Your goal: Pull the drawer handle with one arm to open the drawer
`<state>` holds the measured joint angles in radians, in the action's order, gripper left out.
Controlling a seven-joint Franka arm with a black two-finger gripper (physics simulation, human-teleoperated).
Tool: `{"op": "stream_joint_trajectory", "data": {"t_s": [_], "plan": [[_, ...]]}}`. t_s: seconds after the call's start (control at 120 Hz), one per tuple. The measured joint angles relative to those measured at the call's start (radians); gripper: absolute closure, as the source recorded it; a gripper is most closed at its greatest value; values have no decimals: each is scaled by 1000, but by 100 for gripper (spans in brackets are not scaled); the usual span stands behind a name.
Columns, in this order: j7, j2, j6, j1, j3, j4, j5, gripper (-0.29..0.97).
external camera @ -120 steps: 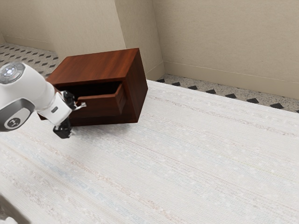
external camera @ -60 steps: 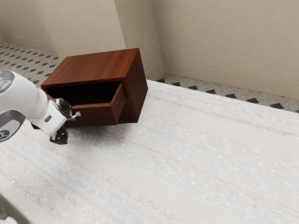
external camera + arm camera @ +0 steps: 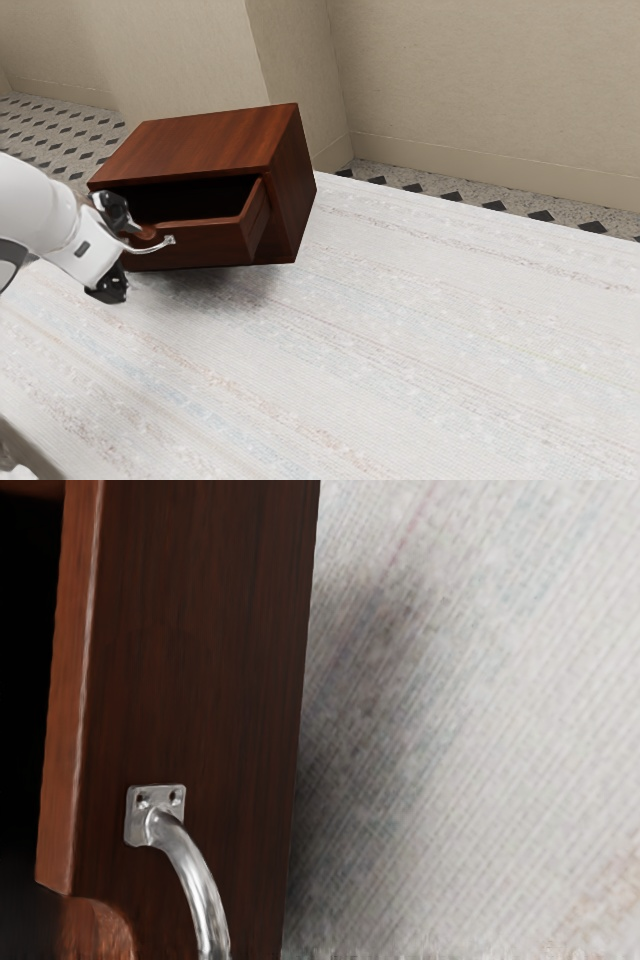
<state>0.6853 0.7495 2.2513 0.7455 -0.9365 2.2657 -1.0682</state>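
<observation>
A small dark-red wooden cabinet (image 3: 205, 145) stands on a pale, finely streaked tabletop (image 3: 420, 340) that runs across most of the exterior view, its grain in long faint bands. The drawer (image 3: 205, 240) sits pulled partway out toward the exterior view's left, with a dark gap open above its front. The silver bow handle (image 3: 152, 244) juts from that front, and the black gripper (image 3: 118, 248) on the white arm is right at it (whether it is clamped on the handle cannot be told). In the wrist view the handle's mounting plate is screwed to the drawer front beside the tabletop. Beyond the table lie beige walls (image 3: 480, 80) and a speckled floor (image 3: 60, 125) with black diamond tiles.
</observation>
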Motion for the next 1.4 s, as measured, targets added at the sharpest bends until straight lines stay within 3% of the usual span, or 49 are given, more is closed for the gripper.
{"op": "stream_joint_trajectory", "data": {"t_s": [0.108, 0.242, 0.7, 1.175, 1.4], "plan": [[-4, 23, -6, 1, -19, -5, 5, 1], [-6, 59, -23, 82, -84, -40, -2, 0], [-9, 51, -10, 217, -264, -103, -25, -2], [-22, 27, 3, 188, -218, -66, -22, 0], [-31, 27, 4, 131, -168, -27, -19, 2]]}}
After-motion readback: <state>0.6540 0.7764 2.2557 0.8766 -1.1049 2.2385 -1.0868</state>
